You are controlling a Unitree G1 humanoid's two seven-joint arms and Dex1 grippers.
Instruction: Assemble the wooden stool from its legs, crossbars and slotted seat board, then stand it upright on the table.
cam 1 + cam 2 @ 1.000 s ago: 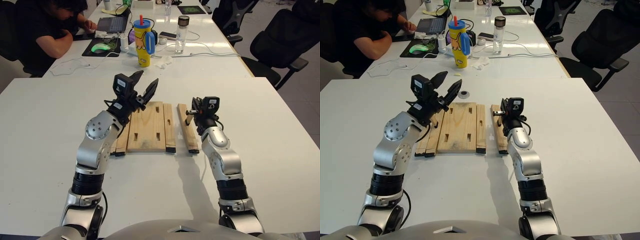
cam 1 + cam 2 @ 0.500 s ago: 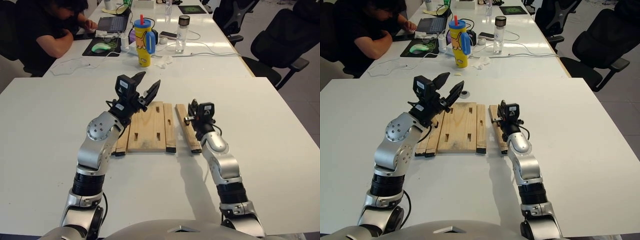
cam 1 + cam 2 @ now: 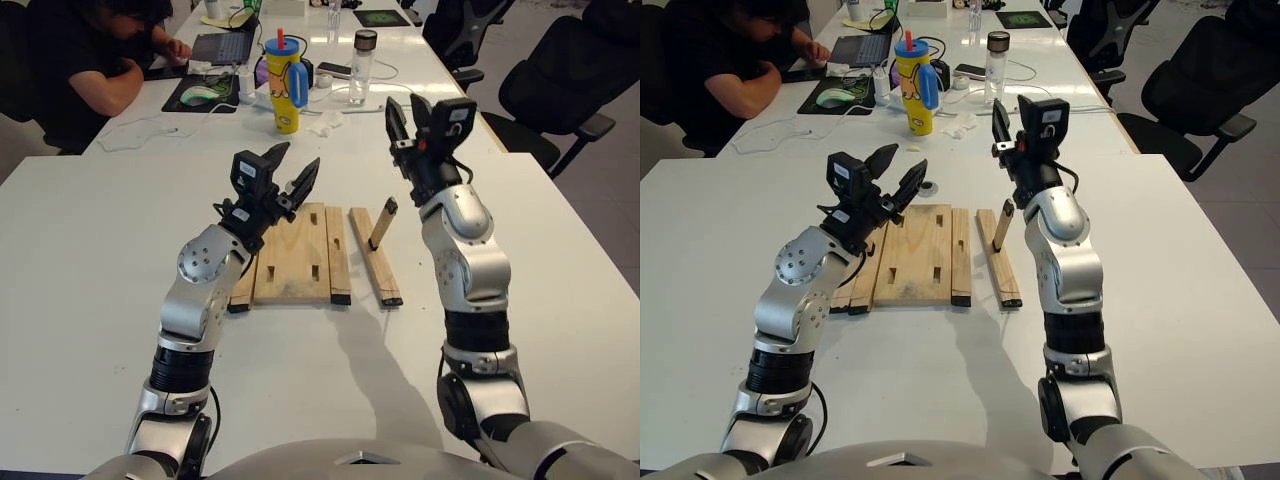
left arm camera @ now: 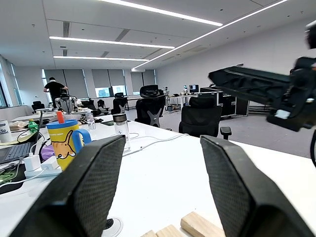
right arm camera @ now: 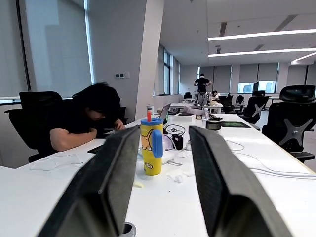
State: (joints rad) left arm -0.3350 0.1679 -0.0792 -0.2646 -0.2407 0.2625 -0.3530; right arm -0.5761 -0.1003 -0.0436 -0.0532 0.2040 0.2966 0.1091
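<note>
The slotted seat board (image 3: 295, 255) lies flat on the white table (image 3: 90, 260), with wooden bars along its left side (image 3: 243, 285) and right side (image 3: 338, 252). Further right lies a long wooden leg (image 3: 377, 262). A short dark-tipped piece (image 3: 383, 222) stands tilted with its lower end on that leg. My left gripper (image 3: 290, 168) hangs open above the board's far left corner, empty (image 4: 163, 187). My right gripper (image 3: 406, 113) is raised high above the leg, open and empty (image 5: 163, 182).
A round grommet (image 3: 929, 187) sits in the table just past the board. On the far table stand a yellow cup (image 3: 285, 85) and a bottle (image 3: 365, 68), where a person works at a laptop. Office chairs (image 3: 570, 80) stand to the right.
My right arm has lifted from the leg by the board to high above the table, its fingers now open. The short piece is left tilted on the leg. The left arm barely moved.
</note>
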